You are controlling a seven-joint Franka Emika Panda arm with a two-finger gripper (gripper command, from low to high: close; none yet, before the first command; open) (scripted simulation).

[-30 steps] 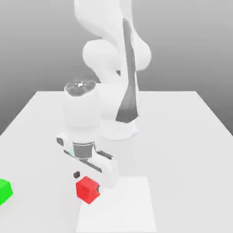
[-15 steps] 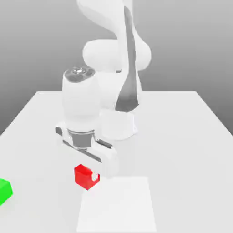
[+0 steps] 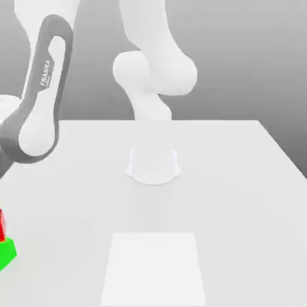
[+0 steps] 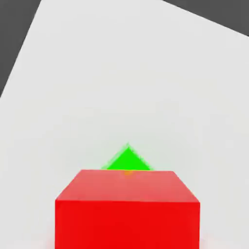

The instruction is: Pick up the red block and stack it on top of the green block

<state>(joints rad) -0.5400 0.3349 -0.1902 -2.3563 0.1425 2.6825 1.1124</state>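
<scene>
At the exterior view's lower left, the red block (image 3: 2, 226) is seen above the green block (image 3: 6, 253); placement seems underway. Whether the pincer is spread or closed cannot be told; a gentle, centred lowering is called for.

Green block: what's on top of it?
The red block sits over the green block, at the exterior view's left edge. The covered part of the green top can't be seen, so whether they touch there isn't certain.

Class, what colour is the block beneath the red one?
Bright green; it shows best in the exterior view.
</scene>
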